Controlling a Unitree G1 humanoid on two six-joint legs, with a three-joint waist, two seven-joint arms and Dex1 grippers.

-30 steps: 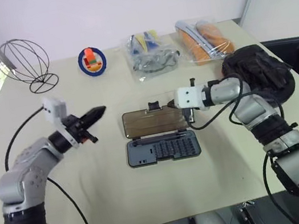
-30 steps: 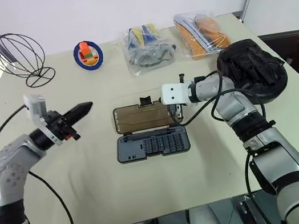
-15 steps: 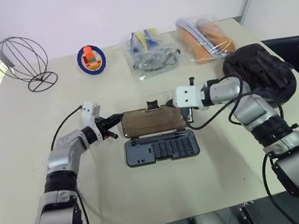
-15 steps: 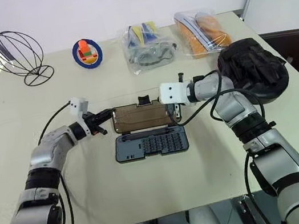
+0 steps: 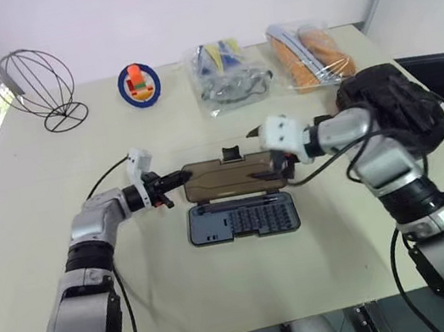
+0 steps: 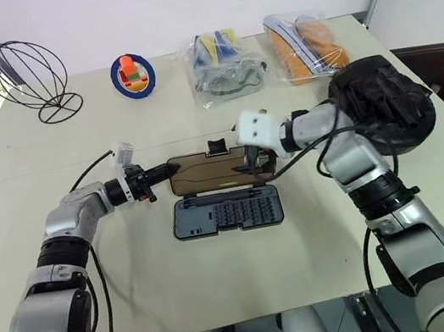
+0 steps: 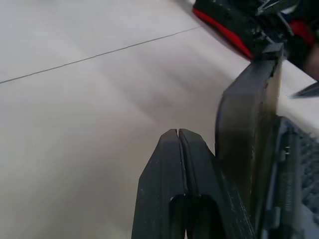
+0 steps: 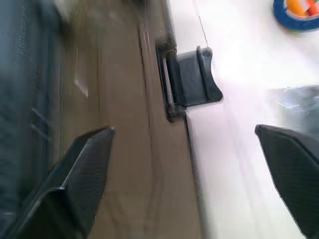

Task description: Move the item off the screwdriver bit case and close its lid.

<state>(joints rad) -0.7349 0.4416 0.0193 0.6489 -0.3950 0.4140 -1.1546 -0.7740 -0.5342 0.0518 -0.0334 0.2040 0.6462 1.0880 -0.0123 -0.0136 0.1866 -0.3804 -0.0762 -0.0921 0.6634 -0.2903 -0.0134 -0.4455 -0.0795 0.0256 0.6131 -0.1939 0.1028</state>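
**Case open on the table, mitt off to the right**

The case (image 5: pixel 242 218) lies open near the middle of the table (image 5: pixel 227 294), its grey-blue tray of bits toward the robot. The lid (image 5: pixel 228 177), smoky brown, is hinged back on the far side of the tray, its black latch tab (image 5: pixel 230 155) on the far edge; in the left wrist view it appears lifted a little off the tabletop at its left end (how far, I cannot tell). The mitt (image 5: pixel 390 109) sits clear of the case, at the table's right edge, behind the right forearm.

The left gripper (image 5: pixel 174 178) has its two black fingers (image 7: pixel 175 164) pressed together with nothing between them, the tips right at the lid's left end, just beside or touching it. The right gripper (image 5: pixel 271 163) hangs over the lid's right end with its fingers (image 8: pixel 88 162) spread wide and empty; the right wrist view looks down on the lid and latch tab between them.

Farther back stand a wire sphere (image 5: pixel 34 84) at the far left, a blue ring toy (image 5: pixel 138 85), and two clear bags (image 5: pixel 229 76) of goods, the right one (image 5: pixel 310 53) holding something orange.
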